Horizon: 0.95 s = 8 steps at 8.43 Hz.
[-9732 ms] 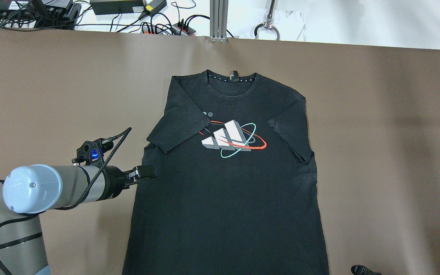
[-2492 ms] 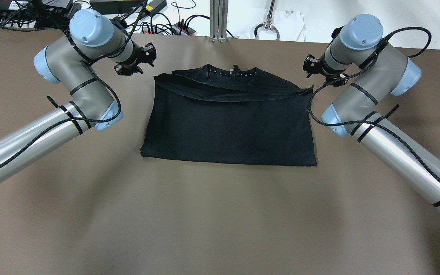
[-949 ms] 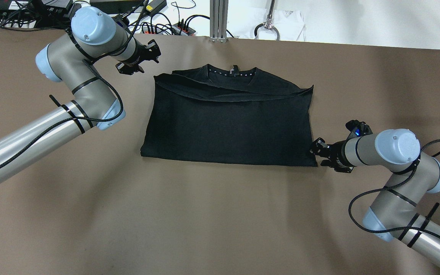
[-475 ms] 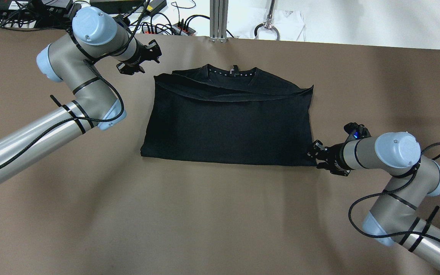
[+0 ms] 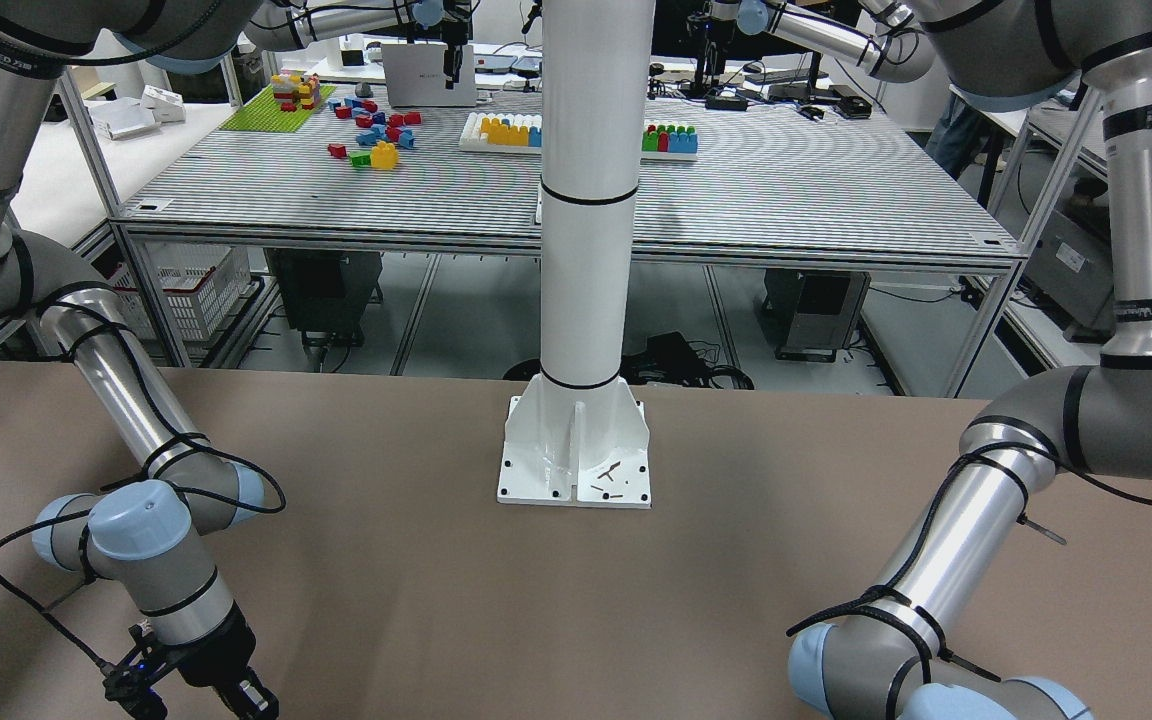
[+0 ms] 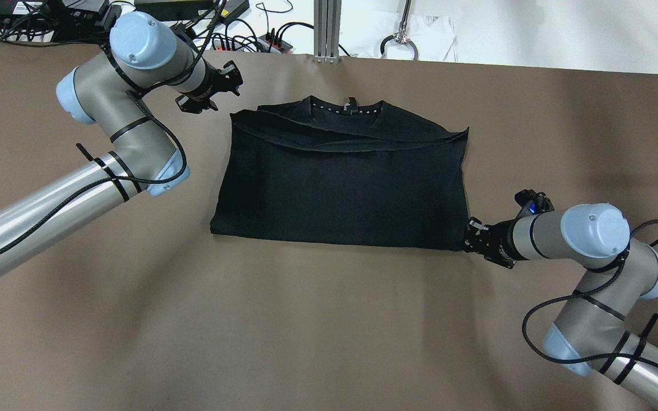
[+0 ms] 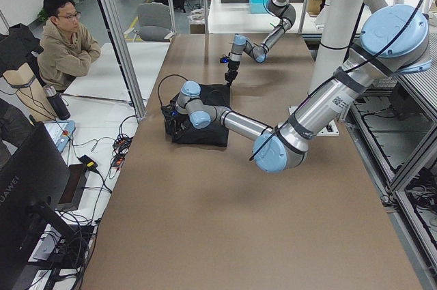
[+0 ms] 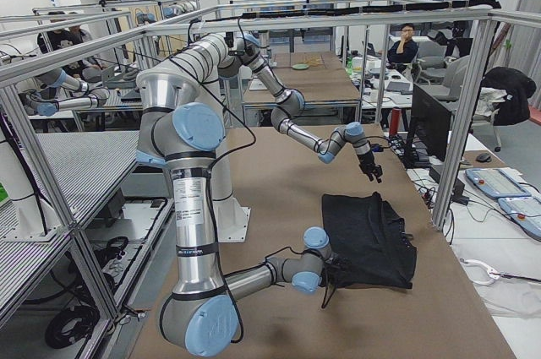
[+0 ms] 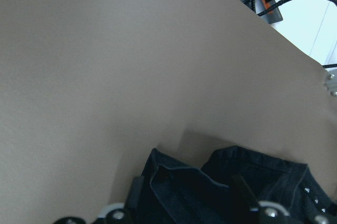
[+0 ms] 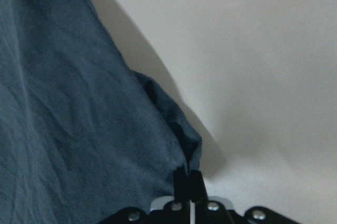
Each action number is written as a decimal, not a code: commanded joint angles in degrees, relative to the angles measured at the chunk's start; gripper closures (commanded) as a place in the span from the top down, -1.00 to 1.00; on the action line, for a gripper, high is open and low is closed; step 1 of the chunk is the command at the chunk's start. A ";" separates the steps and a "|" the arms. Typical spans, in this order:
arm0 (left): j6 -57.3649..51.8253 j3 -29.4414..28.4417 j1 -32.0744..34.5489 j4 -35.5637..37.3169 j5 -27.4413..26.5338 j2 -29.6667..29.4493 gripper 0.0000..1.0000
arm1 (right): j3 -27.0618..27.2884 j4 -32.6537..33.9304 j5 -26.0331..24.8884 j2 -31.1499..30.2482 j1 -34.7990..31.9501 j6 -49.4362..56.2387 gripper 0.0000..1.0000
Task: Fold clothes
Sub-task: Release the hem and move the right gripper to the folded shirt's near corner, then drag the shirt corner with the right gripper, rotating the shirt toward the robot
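Note:
The black garment (image 6: 340, 182) lies folded in half on the brown table (image 6: 329, 331), collar at the far edge. My right gripper (image 6: 469, 240) is at its near right corner. In the right wrist view the fingers (image 10: 184, 182) are pressed together on that corner of the garment (image 10: 79, 118). My left gripper (image 6: 215, 94) hovers just off the far left corner. In the left wrist view it (image 9: 187, 182) is open with the garment's corner (image 9: 221, 182) in view below it. The garment is out of the front-facing view.
Cables and power strips (image 6: 249, 40) and an aluminium post (image 6: 327, 28) lie beyond the table's far edge. A white pillar base (image 5: 576, 455) stands on the robot's side of the table. A person (image 7: 65, 48) sits past the far edge.
My right gripper has moved well across the table to the garment's near right corner and shut on it. My left arm has also moved well across the table.

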<state>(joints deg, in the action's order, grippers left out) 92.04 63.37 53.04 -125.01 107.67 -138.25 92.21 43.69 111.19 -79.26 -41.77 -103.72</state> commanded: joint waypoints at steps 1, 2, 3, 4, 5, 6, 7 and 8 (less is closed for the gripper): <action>0.50 0.09 -0.13 -0.05 0.00 0.08 0.26 | 5.14 0.87 1.21 -2.37 0.29 -0.43 -1.00; 1.29 0.09 -0.13 -0.05 0.00 0.00 0.26 | 9.00 0.79 4.18 -5.26 0.29 -0.52 -1.00; 1.73 0.26 -0.13 -0.05 -0.61 0.08 0.26 | 13.74 0.70 9.86 -8.43 0.29 -3.30 -1.00; 2.00 1.39 -0.31 -0.05 -1.92 0.17 0.26 | 17.70 0.26 14.62 -9.50 1.77 -11.07 -1.00; 2.35 2.10 -0.40 0.12 -1.93 0.43 0.26 | 21.83 0.61 17.19 -9.77 6.31 -15.85 -1.00; 2.52 2.20 -0.40 0.12 -1.93 0.44 0.26 | 25.52 0.78 20.26 -9.78 9.66 -18.94 -1.00; 2.53 2.20 -0.40 0.12 -1.76 0.17 0.26 | 28.17 0.70 24.56 -9.86 12.30 -21.93 -1.00; 2.53 2.20 -0.40 0.12 -1.58 0.17 0.26 | 29.68 0.26 28.34 -10.12 14.85 -21.87 -1.00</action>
<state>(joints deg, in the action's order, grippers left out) 94.47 65.42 52.67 -124.91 105.89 -137.97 117.51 44.34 132.41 -88.96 -32.07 -122.52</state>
